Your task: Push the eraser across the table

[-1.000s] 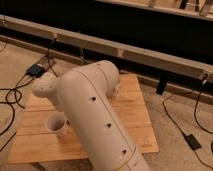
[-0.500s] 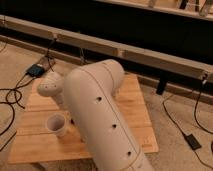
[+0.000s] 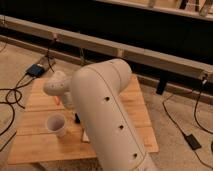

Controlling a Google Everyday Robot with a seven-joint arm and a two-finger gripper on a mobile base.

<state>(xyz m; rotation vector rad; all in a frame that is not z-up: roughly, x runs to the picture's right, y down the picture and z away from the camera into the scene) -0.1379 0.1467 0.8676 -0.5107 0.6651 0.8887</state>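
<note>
Because the arm point(image 3: 107, 117) fills the middle of the frame, the gripper is hidden behind its thick white link, somewhere over the centre of the table point(image 3: 32, 145), and whether it is open or closed cannot be told. The eraser cannot be picked out with certainty either. A small dark sliver point(image 3: 77, 118) shows at the left edge of the big link, just right of the cup point(image 3: 56, 125) and above a whitish block point(image 3: 85, 135). It may be the eraser or a part of the gripper, and I cannot tell which. How the eraser lies relative to the gripper is therefore not visible.

The arm rises from the bottom centre of the frame as a broad white tube with a row of small dark holes along its side. It slants up and slightly to the left, then bends at a rounded elbow in the upper middle. From there a thinner section runs left to a rounded wrist joint point(image 3: 56, 85), which sits over the upper left part of the table. A bit of orange point(image 3: 59, 100) shows just under that joint.

The table has a light plank top and stands on a speckled floor. Black cables point(image 3: 12, 97) trail off its left side towards a small dark box point(image 3: 36, 70) in the upper left. Another cable point(image 3: 187, 127) lies at the right.
</note>
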